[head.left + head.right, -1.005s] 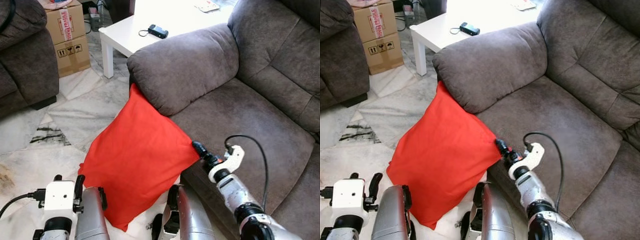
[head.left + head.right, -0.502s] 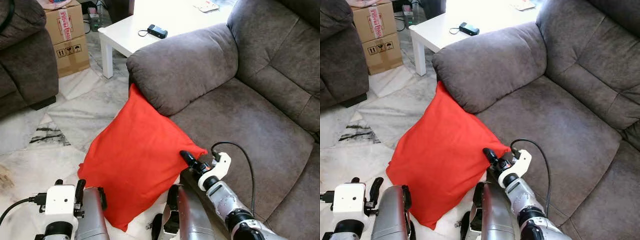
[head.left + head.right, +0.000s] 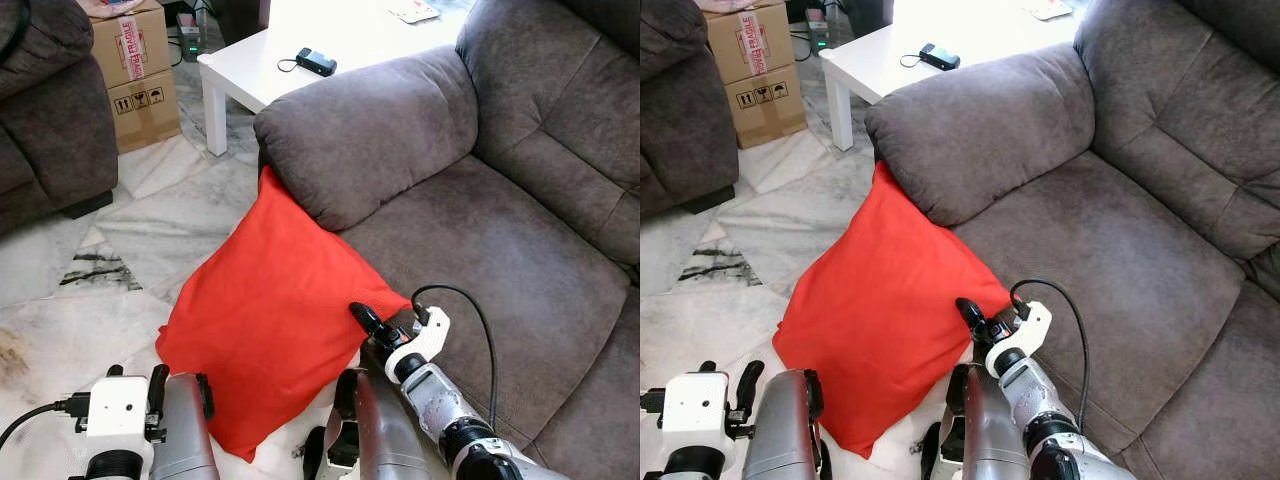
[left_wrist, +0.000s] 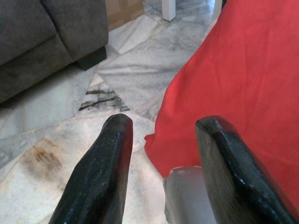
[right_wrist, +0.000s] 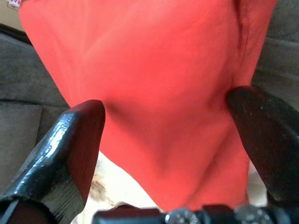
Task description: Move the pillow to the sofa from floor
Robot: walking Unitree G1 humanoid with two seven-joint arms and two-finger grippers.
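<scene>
Right gripper [image 5: 163, 135] fingers spread wide, straddling red square fabric pillow [image 3: 270, 310] at its sofa-side corner, nothing clenched yet. A second ago it sat further right at corner tip; now pulled in onto pillow face, so you're set up for pinch. Left gripper [image 4: 163, 154] released, fingers apart, low beside pillow's lower edge. Pillow on marble floor [image 3: 150, 220], propped against grey suede sofa [image 3: 480, 230] arm. Close right fingers next, then lift onto seat.

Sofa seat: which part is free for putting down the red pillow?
The sofa seat is bare between the armrest and the backrest. Crowded at its front corner: the pillow leans there, right gripper open around its corner.
</scene>
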